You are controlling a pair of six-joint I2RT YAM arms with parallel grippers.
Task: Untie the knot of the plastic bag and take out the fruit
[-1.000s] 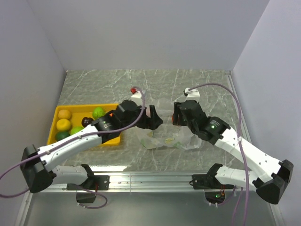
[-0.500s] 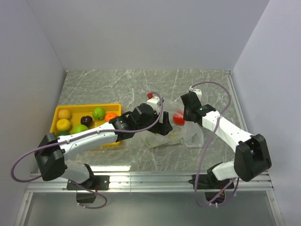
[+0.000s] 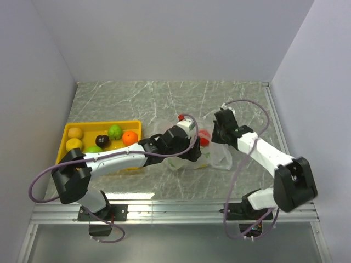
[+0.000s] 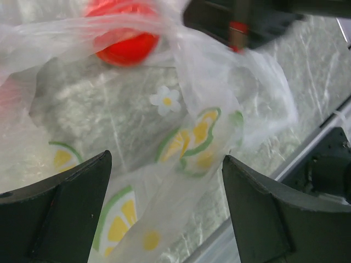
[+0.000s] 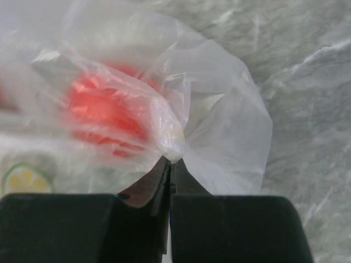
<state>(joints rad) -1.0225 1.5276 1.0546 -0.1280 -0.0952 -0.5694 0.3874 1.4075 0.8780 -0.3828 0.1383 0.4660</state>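
Entry, from the near edge outward. Left arm: stretched low from its base to the near-left side of the plastic bag [image 3: 220, 158]. The left gripper [image 4: 164, 164] has its fingers spread wide, framing the lemon-printed film and closed on nothing. It is judged to be staged for reaching in. Plastic bag: slumped on the marbled table [image 3: 137, 98], thin and crumpled. The knot cannot be made out in any view. Fruit: two red fruits lie inside the bag, one toward its right end and one toward its left, seen through the film. Right arm: elbow bent out to the right of the bag, forearm angled in to the bag's far-right corner. The right gripper [image 5: 169, 163] has its fingers pressed together on a gathered tuck of film just beside the right-hand red fruit. This is judged to be an anchoring or lifting hold that keeps the bag from sliding. Yellow tray [image 3: 98, 125]: well left of the bag, holding an orange fruit [image 3: 129, 137], a light green fruit [image 3: 114, 131], a dark purple fruit [image 3: 102, 141] and others.
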